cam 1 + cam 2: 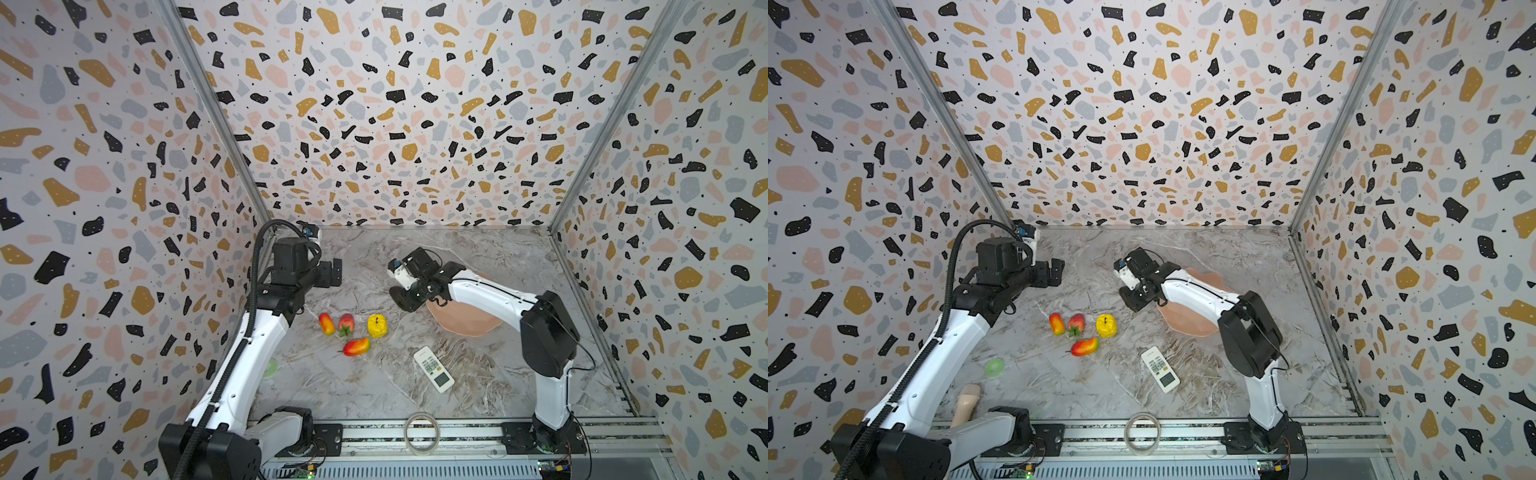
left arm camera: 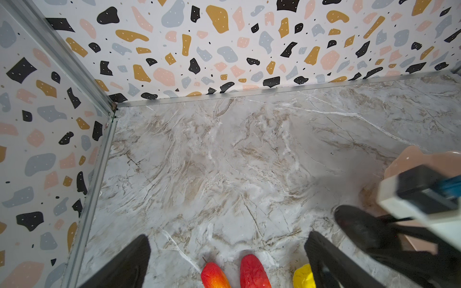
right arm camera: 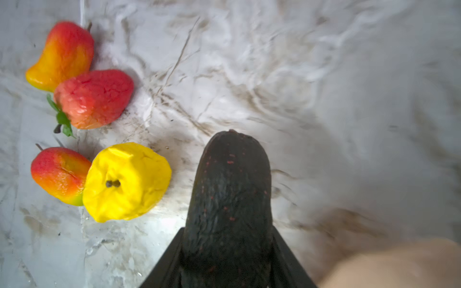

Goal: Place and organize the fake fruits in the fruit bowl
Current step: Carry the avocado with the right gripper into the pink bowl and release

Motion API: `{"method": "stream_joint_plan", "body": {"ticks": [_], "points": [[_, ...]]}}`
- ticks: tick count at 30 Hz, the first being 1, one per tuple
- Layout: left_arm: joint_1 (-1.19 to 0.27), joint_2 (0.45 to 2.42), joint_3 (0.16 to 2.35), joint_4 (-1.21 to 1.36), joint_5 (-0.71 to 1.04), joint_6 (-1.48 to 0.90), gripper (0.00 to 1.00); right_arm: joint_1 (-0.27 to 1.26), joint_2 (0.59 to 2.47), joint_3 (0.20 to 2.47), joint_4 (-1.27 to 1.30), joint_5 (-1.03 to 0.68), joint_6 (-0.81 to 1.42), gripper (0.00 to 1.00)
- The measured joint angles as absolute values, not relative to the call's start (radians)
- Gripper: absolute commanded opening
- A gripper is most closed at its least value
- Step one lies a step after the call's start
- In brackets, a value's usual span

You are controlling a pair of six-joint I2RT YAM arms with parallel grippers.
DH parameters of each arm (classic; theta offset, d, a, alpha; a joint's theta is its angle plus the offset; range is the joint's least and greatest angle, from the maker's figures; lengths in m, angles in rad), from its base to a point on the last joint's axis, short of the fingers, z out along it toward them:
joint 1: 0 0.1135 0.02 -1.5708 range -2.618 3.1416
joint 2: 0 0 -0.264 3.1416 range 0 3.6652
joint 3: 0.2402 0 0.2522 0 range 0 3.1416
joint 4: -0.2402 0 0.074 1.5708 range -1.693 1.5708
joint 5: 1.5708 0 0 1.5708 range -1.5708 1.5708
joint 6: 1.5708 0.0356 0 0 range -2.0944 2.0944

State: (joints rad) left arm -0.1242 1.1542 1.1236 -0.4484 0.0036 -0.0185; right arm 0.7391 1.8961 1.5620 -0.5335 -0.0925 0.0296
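Note:
My right gripper (image 1: 405, 300) is shut on the blackish oval fruit (image 3: 230, 194), which is held above the marble beside the near-left rim of the peach-pink fruit bowl (image 1: 467, 323). My right arm covers much of the bowl. Left of the bowl, the other fake fruits lie on the table in a cluster: a yellow apple (image 1: 377, 326), a red strawberry (image 1: 346, 324) and two red-orange mangoes (image 1: 327, 324) (image 1: 356, 346). My left gripper (image 1: 334, 272) hangs open and empty behind the cluster, above the table.
A white remote control (image 1: 433, 369) lies in front of the bowl. A clear tape ring (image 1: 422, 432) rests on the front rail. At the front left lie a green ring (image 1: 995, 366) and a beige object (image 1: 967, 405). Patterned walls close three sides.

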Motion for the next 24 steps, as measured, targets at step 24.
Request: {"method": "stream_joint_plan", "body": {"ticks": [24], "points": [[-0.124, 1.154, 1.124, -0.448, 0.025, -0.019, 1.0, 0.435, 1.69, 1.105, -0.493, 0.06, 0.067, 0.23]]}}
